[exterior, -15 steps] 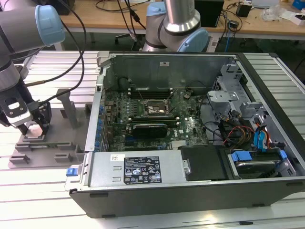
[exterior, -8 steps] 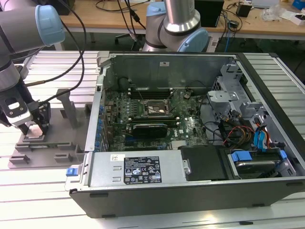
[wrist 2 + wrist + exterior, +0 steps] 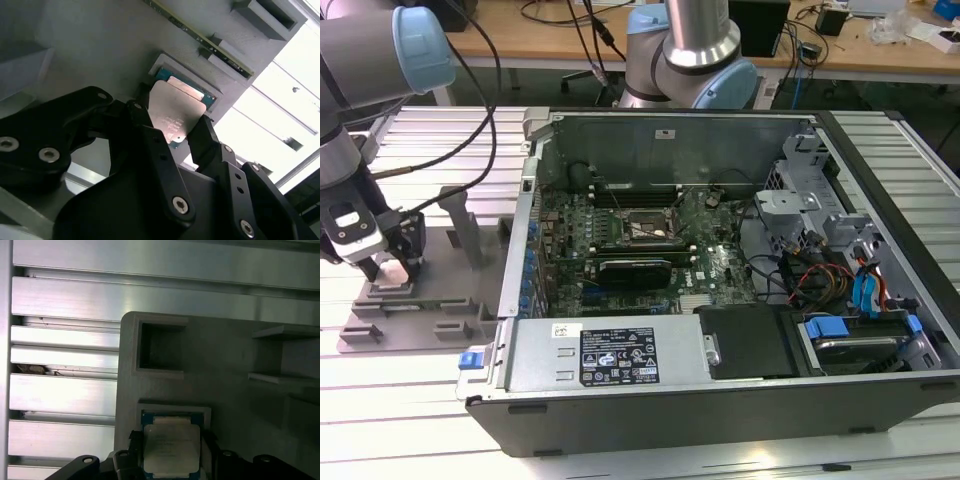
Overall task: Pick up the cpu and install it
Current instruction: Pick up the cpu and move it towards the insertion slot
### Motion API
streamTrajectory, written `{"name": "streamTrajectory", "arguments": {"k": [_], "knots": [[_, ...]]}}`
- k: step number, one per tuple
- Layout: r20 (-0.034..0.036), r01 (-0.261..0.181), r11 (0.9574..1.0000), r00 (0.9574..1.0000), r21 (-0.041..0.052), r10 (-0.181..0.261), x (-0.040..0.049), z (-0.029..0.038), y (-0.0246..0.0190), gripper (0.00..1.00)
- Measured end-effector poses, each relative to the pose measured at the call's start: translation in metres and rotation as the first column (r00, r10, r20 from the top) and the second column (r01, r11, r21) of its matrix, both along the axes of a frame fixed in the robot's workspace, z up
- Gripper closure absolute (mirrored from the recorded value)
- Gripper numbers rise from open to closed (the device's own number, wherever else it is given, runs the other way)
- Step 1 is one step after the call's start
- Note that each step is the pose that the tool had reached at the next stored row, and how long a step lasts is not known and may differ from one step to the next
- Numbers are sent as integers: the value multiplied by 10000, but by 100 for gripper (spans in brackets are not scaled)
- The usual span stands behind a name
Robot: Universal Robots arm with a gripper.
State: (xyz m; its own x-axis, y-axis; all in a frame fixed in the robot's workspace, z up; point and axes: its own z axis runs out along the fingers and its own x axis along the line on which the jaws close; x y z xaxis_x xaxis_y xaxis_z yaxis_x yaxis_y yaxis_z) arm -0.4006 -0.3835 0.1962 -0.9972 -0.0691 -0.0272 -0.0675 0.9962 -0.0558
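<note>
1. The cpu is a small, flat, square chip with a pale silvery metal lid and a green board rim.
2. It lies lid-up in a shallow square recess of the grey tray, near the tray's edge.

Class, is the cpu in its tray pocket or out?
In: the cpu sits inside the tray's square pocket, the tool closed on its sides.

Slatted metal table: grey tray, open computer case.

Open computer case beside grey tray — seemingly plastic.
</note>
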Motion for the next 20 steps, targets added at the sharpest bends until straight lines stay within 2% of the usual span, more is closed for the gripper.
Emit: {"name": "streamTrajectory", "arguments": {"k": [6, 20], "knots": [[0, 1, 10000, 10000, -33, -1, 0, 246, 7, 45], [0, 1, 10000, 10000, -43, -1, 0, 593, 8, 45]]}}
